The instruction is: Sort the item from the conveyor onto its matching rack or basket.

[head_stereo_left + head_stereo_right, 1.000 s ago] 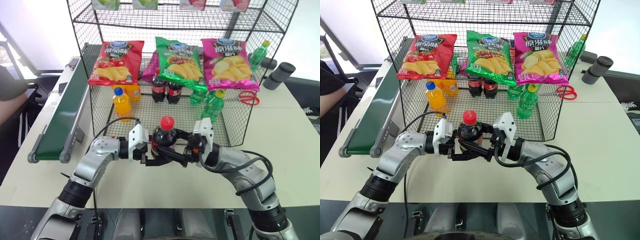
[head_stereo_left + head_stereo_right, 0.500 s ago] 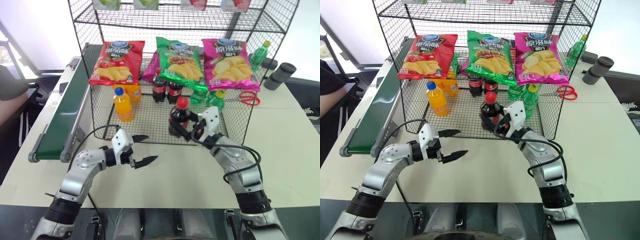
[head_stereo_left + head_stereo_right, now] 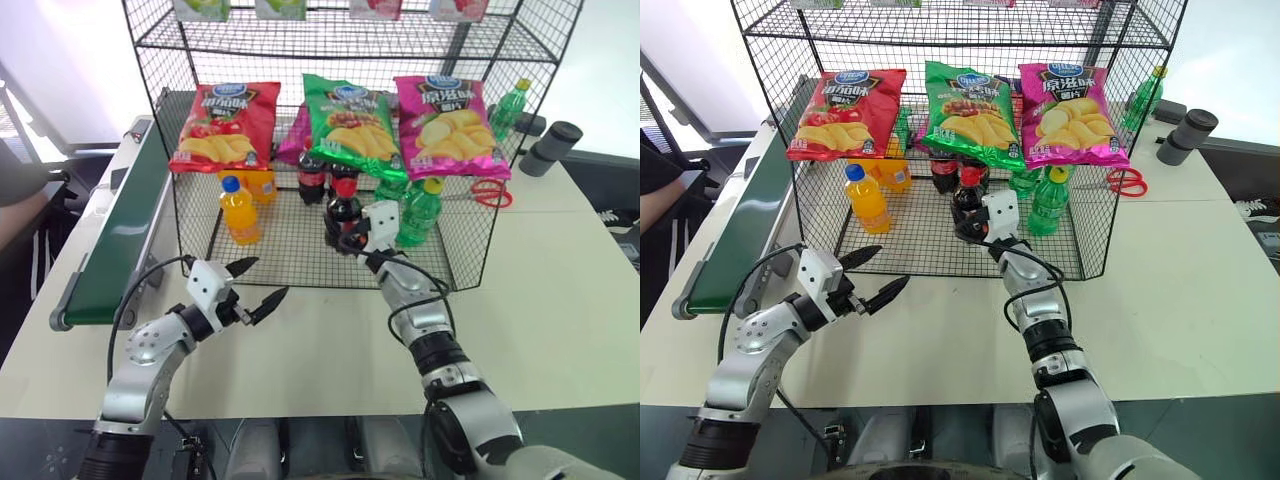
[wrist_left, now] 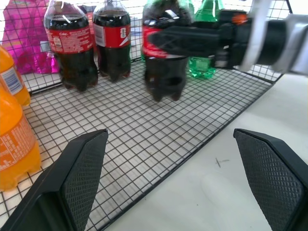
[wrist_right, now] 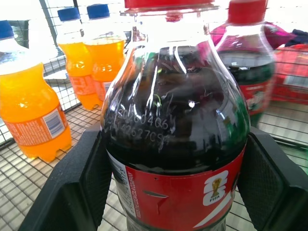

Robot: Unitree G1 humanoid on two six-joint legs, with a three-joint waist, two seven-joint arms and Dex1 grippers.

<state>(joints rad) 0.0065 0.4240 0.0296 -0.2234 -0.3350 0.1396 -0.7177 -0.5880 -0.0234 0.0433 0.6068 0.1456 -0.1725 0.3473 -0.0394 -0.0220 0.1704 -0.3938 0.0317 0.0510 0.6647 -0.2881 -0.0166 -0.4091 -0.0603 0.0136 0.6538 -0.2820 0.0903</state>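
Note:
The item, a small cola bottle [image 3: 343, 212] with a red cap and red label, is inside the rack [image 3: 285, 245], low over its mesh floor in front of two other cola bottles. My right gripper [image 3: 350, 236] reaches into the rack and is shut on the bottle's body; the black fingers [image 5: 91, 173] clasp both sides of the bottle [image 5: 175, 144]. My left gripper [image 3: 264, 279] hangs open and empty over the table in front of the rack, left of the bottle [image 4: 163, 57]. The dark-green conveyor [image 3: 120, 235] runs along the left.
Orange soda bottles [image 3: 240, 212] stand at the rack's left, two cola bottles [image 3: 312, 180] at the back, green bottles [image 3: 420, 212] at the right. Chip bags [image 3: 350, 120] hang above them. Red scissors [image 3: 490, 192] and a black cylinder [image 3: 548, 148] lie beyond the rack's right side.
My left gripper opened, let go of the cola bottle and drew back to the left. My right gripper carried the bottle forward from over the table into the rack.

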